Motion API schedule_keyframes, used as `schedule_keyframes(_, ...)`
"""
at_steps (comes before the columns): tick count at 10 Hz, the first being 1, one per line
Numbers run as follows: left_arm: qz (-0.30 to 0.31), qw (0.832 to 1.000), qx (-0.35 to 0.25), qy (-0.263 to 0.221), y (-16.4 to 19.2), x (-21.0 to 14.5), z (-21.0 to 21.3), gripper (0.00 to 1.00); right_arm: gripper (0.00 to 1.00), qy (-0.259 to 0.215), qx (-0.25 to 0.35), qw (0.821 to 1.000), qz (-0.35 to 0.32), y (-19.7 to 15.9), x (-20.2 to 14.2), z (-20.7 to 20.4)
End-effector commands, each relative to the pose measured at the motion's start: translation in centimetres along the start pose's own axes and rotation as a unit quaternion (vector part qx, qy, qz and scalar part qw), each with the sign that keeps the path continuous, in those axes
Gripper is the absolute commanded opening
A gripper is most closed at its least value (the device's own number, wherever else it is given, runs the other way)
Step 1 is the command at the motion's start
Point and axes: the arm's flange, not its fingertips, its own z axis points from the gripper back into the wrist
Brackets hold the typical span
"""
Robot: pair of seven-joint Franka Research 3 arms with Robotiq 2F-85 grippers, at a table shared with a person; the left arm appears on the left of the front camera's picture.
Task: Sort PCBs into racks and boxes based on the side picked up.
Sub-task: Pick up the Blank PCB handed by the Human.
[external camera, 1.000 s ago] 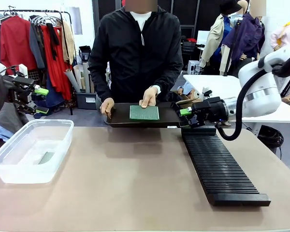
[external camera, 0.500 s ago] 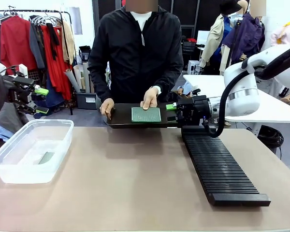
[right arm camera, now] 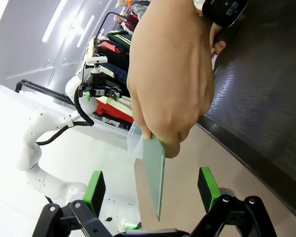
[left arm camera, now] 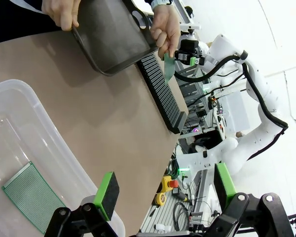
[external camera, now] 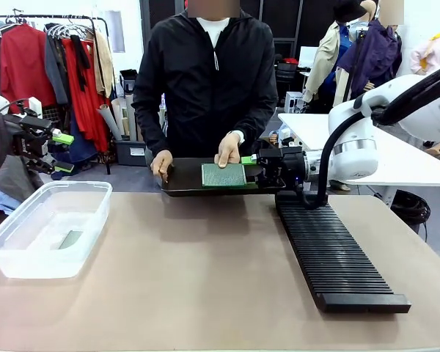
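One wide table (external camera: 198,271), matte brown-beige top, plain flat surface w/ a lot of bare space thru the middle and along the near edge. Two things sit directly on it. Left side, near the edge: a clear plastic tub (external camera: 29,264), rounded rim, long side running front-to-back, flat on its base. Right side: a long black rack (external camera: 334,253) w/ many narrow cross slots, lying flat, running from the far edge toward the near one, angled a bit outward at the near end. Tub and rack well apart. At the far edge, middle, the person (external camera: 213,73) holds a dark tray (external camera: 182,176) tilted; can't tell whether its lower edge touches the top.
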Motion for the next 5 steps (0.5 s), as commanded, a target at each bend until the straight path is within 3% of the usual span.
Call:
schedule_keyframes(1,0.000,1.000,0.001,-0.001,-0.21,0.07,0.12,1.00,1.00,-0.013,0.014,1.000,0.008,-0.44,0.89,-1.19)
schedule_keyframes(5,0.000,1.000,0.001,-0.001,-0.21,0.07,0.12,1.00,1.00,-0.014,0.024,0.999,0.025,-1.13,1.01,-1.95)
